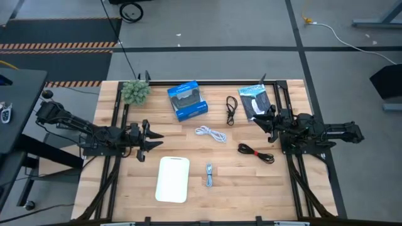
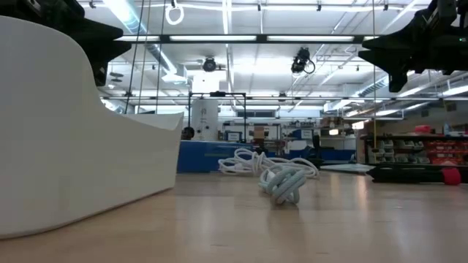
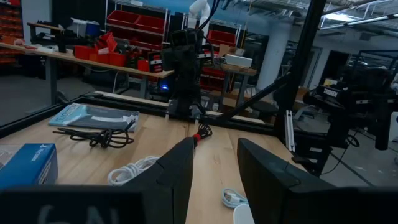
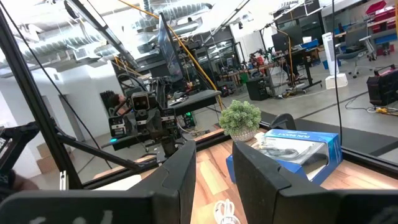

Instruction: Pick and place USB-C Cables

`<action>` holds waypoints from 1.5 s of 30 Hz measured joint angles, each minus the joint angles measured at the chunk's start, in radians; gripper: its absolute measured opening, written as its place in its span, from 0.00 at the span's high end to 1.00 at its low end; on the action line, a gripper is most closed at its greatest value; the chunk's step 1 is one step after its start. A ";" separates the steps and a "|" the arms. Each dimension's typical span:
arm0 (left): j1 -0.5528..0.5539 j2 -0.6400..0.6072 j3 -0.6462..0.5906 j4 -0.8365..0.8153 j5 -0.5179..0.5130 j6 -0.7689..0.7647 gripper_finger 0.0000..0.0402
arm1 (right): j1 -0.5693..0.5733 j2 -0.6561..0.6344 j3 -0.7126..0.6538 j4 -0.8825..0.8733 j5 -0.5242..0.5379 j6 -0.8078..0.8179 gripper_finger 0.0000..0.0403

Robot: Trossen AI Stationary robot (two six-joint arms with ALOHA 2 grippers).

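Observation:
Four coiled cables lie on the wooden table. The white cable (image 1: 211, 133) (image 3: 130, 171) (image 2: 252, 162) is mid-table. The black cable (image 1: 231, 110) (image 3: 102, 138) lies farther back. The black cable with red tie (image 1: 256, 152) (image 3: 200, 132) is right of centre. The bluish-grey cable (image 1: 209, 175) (image 2: 285, 183) lies near the front. My left gripper (image 1: 152, 139) (image 3: 214, 180) hovers open at the table's left, pointing right. My right gripper (image 1: 262, 121) (image 4: 214, 180) hovers open at the right, pointing left, above the table between the dark packet and the red-tied cable.
A white rounded tray (image 1: 173, 179) (image 2: 73, 146) lies flat at the near centre-left. A blue box (image 1: 187, 100) (image 4: 292, 149), a dark flat packet (image 1: 255, 100) (image 3: 93, 116) and a small green plant (image 1: 135, 91) (image 4: 241, 118) stand along the far side. Black frame rails run along both table sides.

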 joint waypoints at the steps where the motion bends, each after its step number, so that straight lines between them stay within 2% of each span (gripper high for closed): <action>1: 0.000 0.000 0.000 0.000 0.000 0.000 0.67 | 0.000 0.000 0.000 0.000 0.000 0.000 0.72; 42: 0.000 0.000 0.000 0.000 0.000 0.000 0.67 | 0.000 0.000 0.000 0.001 0.000 0.000 0.72; 45: 0.000 0.000 0.000 0.000 0.000 0.000 0.67 | 0.000 0.000 0.000 0.043 0.009 -0.033 0.72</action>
